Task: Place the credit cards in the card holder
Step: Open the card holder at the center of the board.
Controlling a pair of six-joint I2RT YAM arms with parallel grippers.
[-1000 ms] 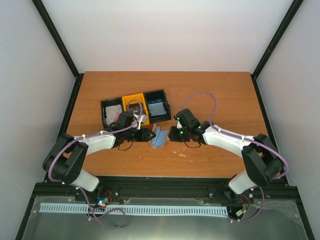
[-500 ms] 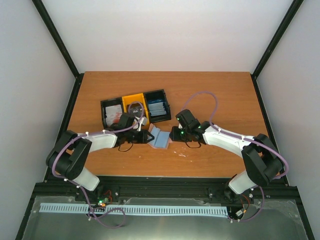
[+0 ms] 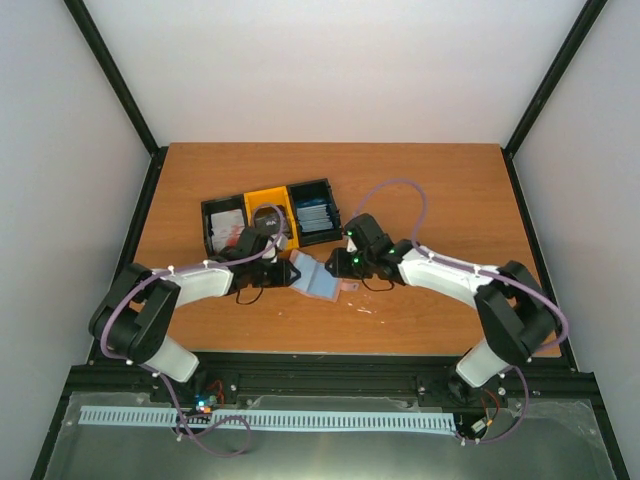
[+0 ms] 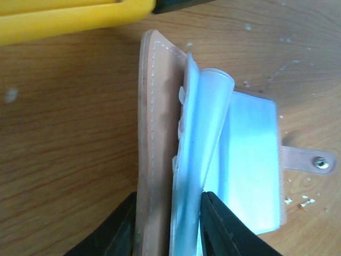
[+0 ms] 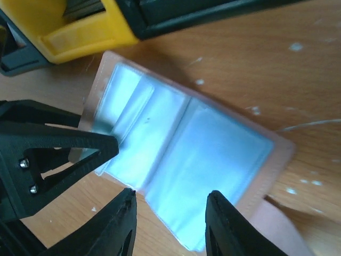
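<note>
Now, left gripper [image 4: 169, 210]: closed on card holder [image 4: 237, 152] cover, so it lies spread.
Right gripper [image 5: 170, 194]: jaws apart, empty, above the open holder.

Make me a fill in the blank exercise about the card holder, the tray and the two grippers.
1. The tan leather card holder with clear plastic sleeves lies ____ on the brown wooden table.
2. The middle compartment of the three-part plastic tray is coloured ____.
3. The stack of blue cards sits in the tray's ____ compartment.
4. The left gripper pinches the holder's cover; the right gripper hovers over it with jaws ____.
Missing words: open; yellow; right; open.
</note>
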